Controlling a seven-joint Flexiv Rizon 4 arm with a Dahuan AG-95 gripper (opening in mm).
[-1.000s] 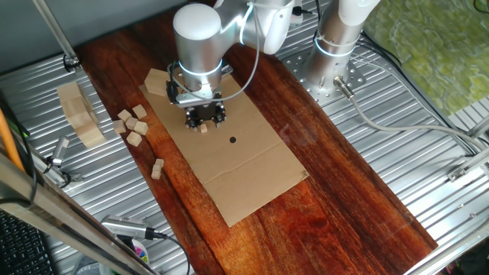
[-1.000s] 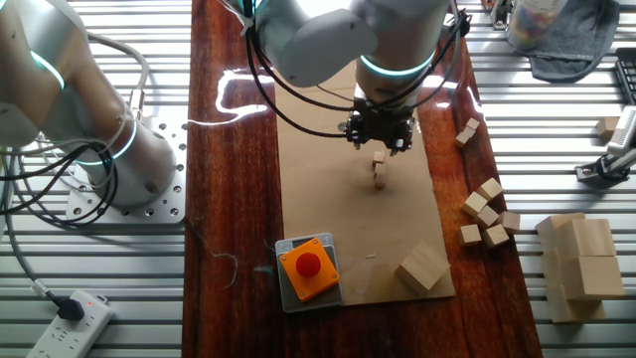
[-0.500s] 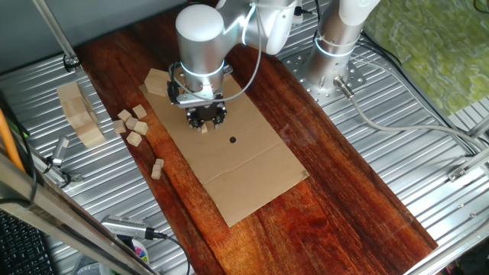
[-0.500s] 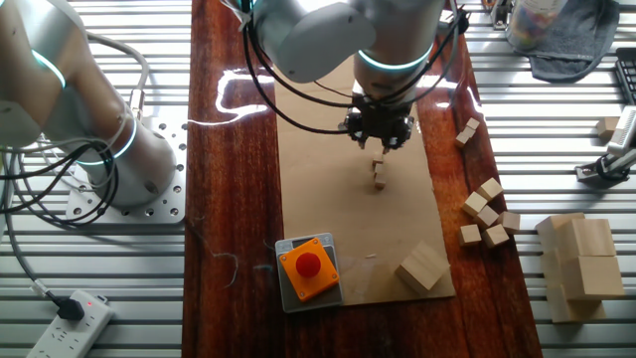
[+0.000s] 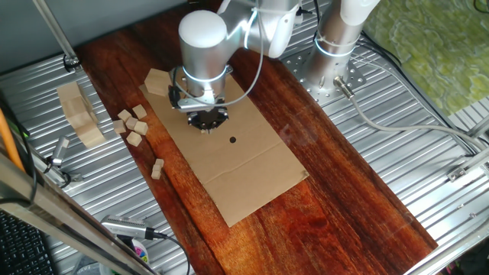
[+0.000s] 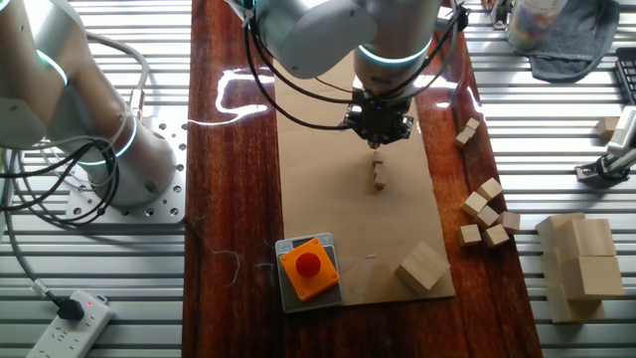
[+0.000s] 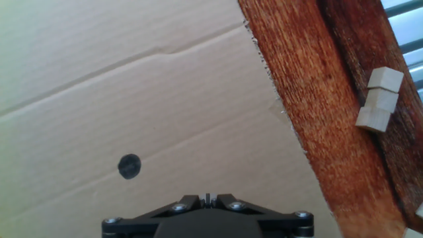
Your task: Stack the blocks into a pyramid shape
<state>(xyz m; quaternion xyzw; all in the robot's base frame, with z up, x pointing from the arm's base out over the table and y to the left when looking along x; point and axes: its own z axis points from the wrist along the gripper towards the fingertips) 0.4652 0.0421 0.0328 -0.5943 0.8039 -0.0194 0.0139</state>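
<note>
Hovering above the cardboard sheet (image 6: 338,139), the gripper (image 6: 378,126) had its fingers closed; grip empty.
Three blocks (image 6: 379,171) stood in a line below, sheet edges well apart.

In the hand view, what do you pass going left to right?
Black dot on the cardboard sheet → the sheet's ragged right edge → dark wooden tabletop → small stack of blocks.

Bright, even light, white glare on the dark wooden table (image 6: 231,89), hand view slightly soft up close.
</note>
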